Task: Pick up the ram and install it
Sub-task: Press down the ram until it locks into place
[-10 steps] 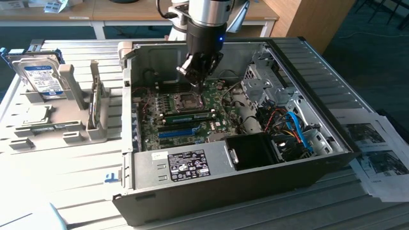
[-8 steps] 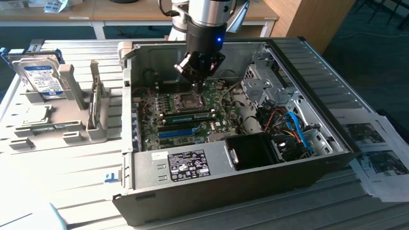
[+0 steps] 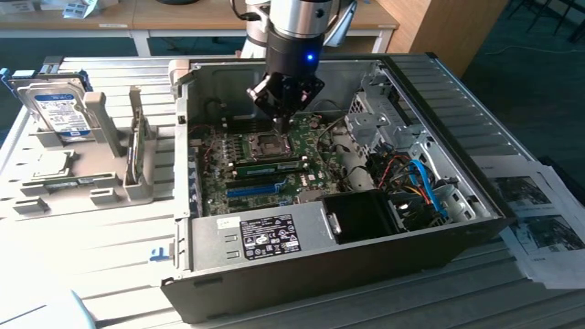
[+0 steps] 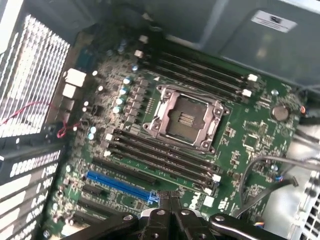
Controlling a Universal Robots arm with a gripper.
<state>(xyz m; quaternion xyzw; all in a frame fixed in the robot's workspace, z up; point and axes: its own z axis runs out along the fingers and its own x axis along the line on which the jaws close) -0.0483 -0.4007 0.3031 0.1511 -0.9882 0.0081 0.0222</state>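
**Ram.** Long thin green circuit-board stick with dark chips (image 3: 271, 166), centre of the exterior frame. It appeared to stand in one of the dark memory slots just below the empty square metal processor socket (image 3: 271, 142), white latches at both ends. In the wrist view I could not tell the stick from the slots with certainty.

**Gripper.** Black two-finger gripper (image 3: 281, 122) on a silver arm, hanging above the socket, upper centre of the exterior frame. Nothing between the fingers. Jaws pressed together, tips meeting at the lower centre of the wrist frame (image 4: 170, 200), over the green motherboard (image 4: 250, 140) near the end of the long bright-blue plastic slot (image 4: 120, 184).

**Board.** The socket (image 4: 185, 120) sat open in mid-frame of the wrist view, banks of dark slots on either side. A thin red wire (image 4: 30, 107) ran at left.

**Surroundings.** Open grey metal computer case (image 3: 475, 137) filled the middle of the exterior frame, with blue cables (image 3: 425, 185) at its right and a black plastic duct (image 3: 361, 216) at lower right. At left, a grey moulded tray (image 3: 109, 192) held a silver hard drive with a blue label (image 3: 57, 110) upright and a square silver processor chip (image 3: 51, 163) lying flat. Printed paper sheets (image 3: 539, 219) lay at the right edge.
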